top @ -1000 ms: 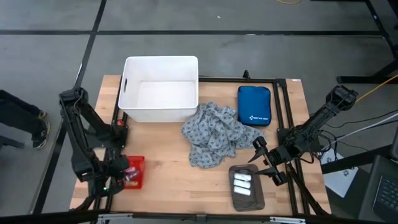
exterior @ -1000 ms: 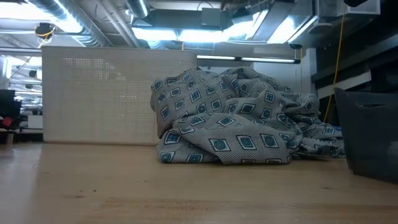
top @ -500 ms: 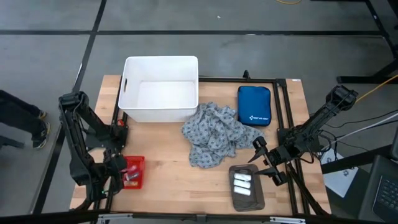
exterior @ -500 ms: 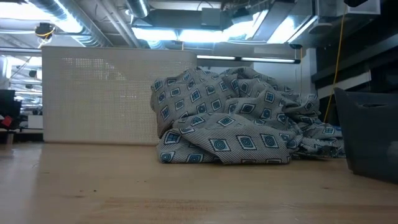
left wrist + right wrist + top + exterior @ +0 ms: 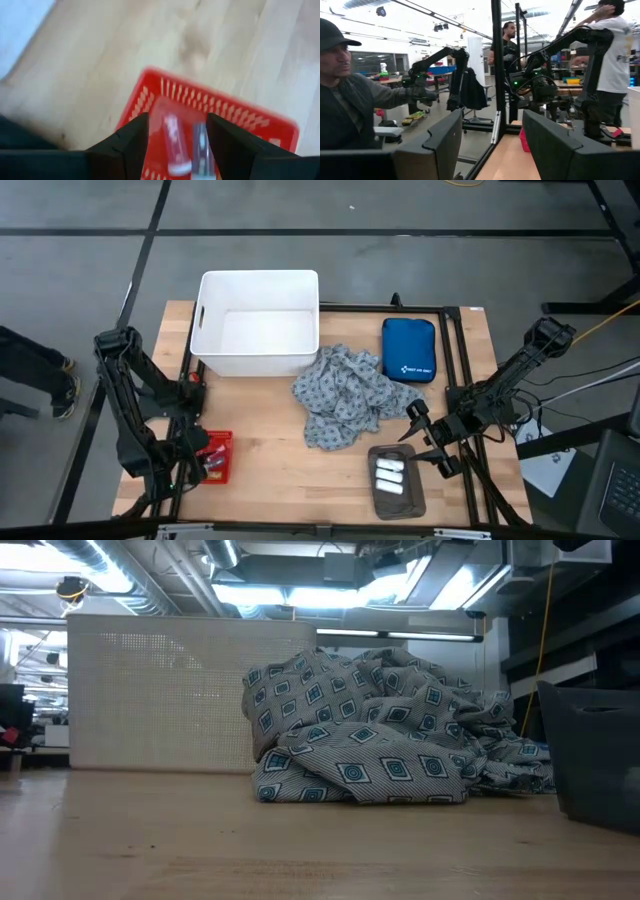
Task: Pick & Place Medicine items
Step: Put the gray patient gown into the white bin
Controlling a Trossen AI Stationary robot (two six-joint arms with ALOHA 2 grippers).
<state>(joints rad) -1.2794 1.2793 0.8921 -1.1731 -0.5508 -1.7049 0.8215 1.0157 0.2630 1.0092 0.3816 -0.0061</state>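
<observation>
The red mesh basket point(image 5: 222, 442) sits near the table's front left corner. Medicine items point(image 5: 172, 140) lie inside it: a whitish packet with pink and a slim tube point(image 5: 200, 142). My left gripper point(image 5: 192, 463) hangs over the basket's left part, fingers pointing down and open point(image 5: 177, 120), clear of the items below. More white medicine items point(image 5: 390, 476) lie in a dark grey tray point(image 5: 412, 502) at the front right. My right gripper point(image 5: 421, 444) stands open beside that tray's far right corner with nothing between its fingers point(image 5: 492, 120).
A white bin point(image 5: 258, 320) stands at the far edge. The grey patterned cloth point(image 5: 345, 395) is heaped mid-table, and the blue zipped pouch point(image 5: 409, 350) lies to its right. Bare wood lies between basket and tray. People stand in the room beyond the table point(image 5: 345, 90).
My left gripper has shifted slightly over the red basket. Everything else on the table has stayed where it was.
</observation>
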